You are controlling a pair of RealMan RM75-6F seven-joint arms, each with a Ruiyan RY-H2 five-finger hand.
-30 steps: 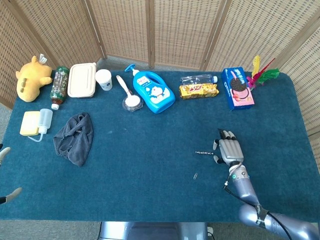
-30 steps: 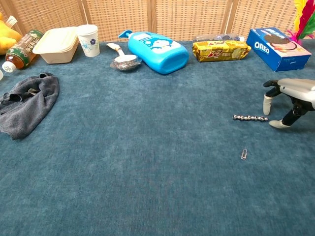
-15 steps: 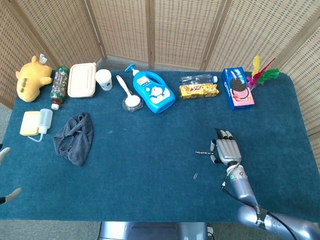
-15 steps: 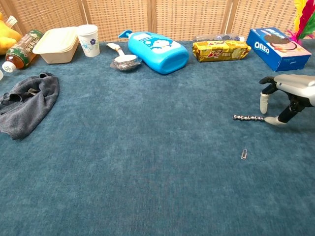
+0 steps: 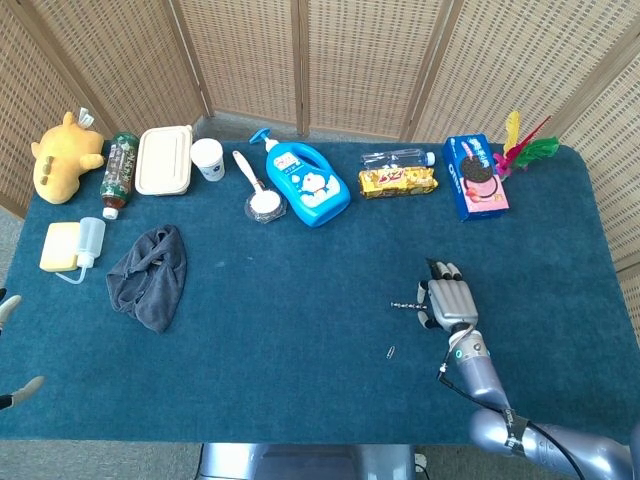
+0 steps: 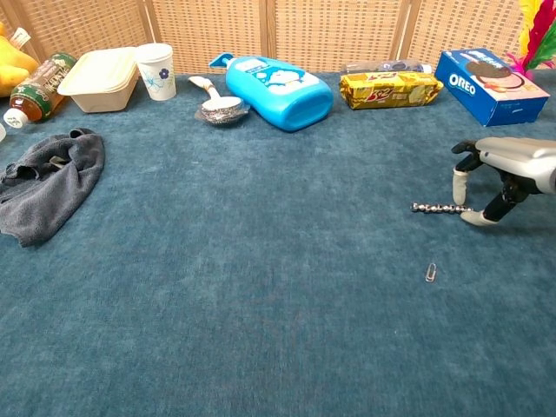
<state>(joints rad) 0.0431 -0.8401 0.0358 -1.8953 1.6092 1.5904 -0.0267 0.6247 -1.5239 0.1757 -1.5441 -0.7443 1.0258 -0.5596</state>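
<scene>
Shifted slightly toward 9 o'clock since the earlier views: right hand, now arched over the near end of the bead chain, fingertips lowered to either side of it. Judged as closing in for a pinch; not yet lifted, chain lying flat on the blue table cover, unmoved. Fingers curled downward and part-spread, nothing gripped; contact with the chain's end at the thumb tip possible, cannot be confirmed. Noted a paper clip at 7 o'clock from the hand, just apart from the chain. Left hand seen only as fingertips at the table's 9 o'clock edge in the head view; its opening cannot be told. Read "OREO" on the blue biscuit box at 12 o'clock from the right hand. Observed a cartoon cat figure on the blue detergent bottle; lettering on the yellow snack pack too small to read. Recorded a grey cloth well apart at 9 o'clock.
</scene>
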